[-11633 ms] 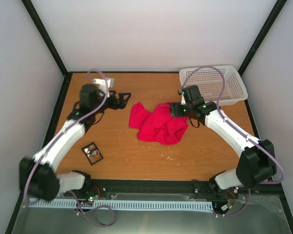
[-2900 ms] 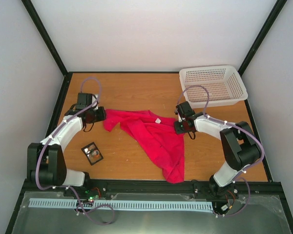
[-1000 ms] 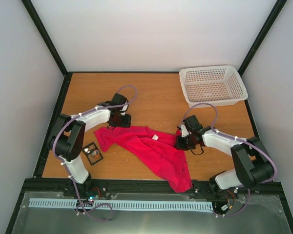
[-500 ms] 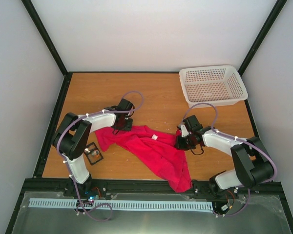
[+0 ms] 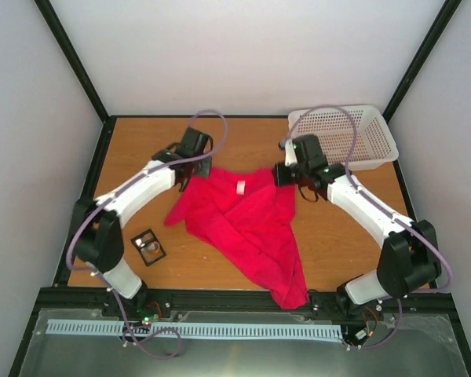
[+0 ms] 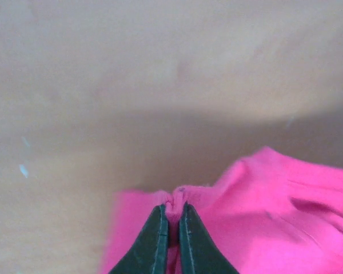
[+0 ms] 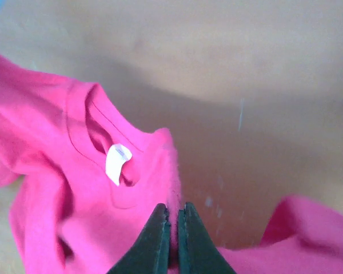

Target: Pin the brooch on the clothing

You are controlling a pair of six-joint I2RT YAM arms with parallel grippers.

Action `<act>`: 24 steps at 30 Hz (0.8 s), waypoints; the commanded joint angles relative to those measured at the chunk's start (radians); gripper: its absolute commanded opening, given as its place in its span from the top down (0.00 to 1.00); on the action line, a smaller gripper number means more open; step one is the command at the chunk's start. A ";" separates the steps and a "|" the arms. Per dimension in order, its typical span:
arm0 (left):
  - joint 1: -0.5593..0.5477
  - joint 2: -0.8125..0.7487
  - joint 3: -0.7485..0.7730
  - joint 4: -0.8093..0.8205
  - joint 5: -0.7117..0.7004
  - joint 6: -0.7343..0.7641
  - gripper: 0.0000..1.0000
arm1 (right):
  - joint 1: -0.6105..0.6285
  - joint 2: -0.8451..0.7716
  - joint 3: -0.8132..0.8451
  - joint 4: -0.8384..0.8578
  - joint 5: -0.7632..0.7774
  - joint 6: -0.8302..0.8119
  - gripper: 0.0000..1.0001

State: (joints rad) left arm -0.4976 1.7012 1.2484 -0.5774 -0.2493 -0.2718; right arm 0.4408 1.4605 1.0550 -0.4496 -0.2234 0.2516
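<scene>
The clothing, a crimson T-shirt (image 5: 243, 220), is stretched between both grippers and trails down to the table's near edge. Its white neck label (image 5: 240, 187) faces up. My left gripper (image 5: 198, 166) is shut on a pinched fold of the shirt's upper left edge (image 6: 228, 211), the fabric bunched between its fingertips (image 6: 172, 210). My right gripper (image 5: 281, 174) is shut on the shirt's upper edge beside the neck opening (image 7: 172, 210), with the label (image 7: 117, 161) just to its left. The brooch (image 5: 151, 247) shows as a pale speck inside a small black case, well left of both grippers.
The black frame-like case (image 5: 148, 246) lies on the wooden table near the left arm's elbow. A white perforated basket (image 5: 361, 141) stands at the back right, partly behind the right arm's cable. The enclosure walls bound the table on three sides.
My left gripper has shut on the shirt's edge. Both grippers have moved toward the back of the table, pulling the shirt's top edge further away.
</scene>
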 commanded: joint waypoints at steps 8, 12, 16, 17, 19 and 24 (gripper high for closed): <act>-0.001 -0.509 0.270 0.179 0.018 0.290 0.99 | -0.001 -0.275 0.401 -0.002 0.100 -0.276 0.97; -0.002 -0.682 0.309 0.269 0.214 0.344 0.99 | -0.001 -0.395 0.502 -0.008 0.003 -0.344 0.97; -0.001 -0.800 0.365 0.315 0.456 0.311 0.99 | -0.001 -0.519 0.538 0.023 -0.201 -0.339 0.97; -0.002 -0.819 0.385 0.323 0.496 0.292 0.99 | -0.001 -0.544 0.544 0.037 -0.230 -0.322 0.97; -0.002 -0.853 0.428 0.338 0.559 0.264 0.99 | -0.001 -0.583 0.566 0.046 -0.282 -0.293 0.97; -0.002 -0.898 0.496 0.381 0.677 0.203 0.99 | -0.001 -0.617 0.646 0.050 -0.356 -0.251 0.97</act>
State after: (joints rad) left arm -0.4976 0.8181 1.6913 -0.2756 0.2810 -0.0120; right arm 0.4408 0.8448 1.6611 -0.4179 -0.4850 -0.0372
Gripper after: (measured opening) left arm 0.047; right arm 0.030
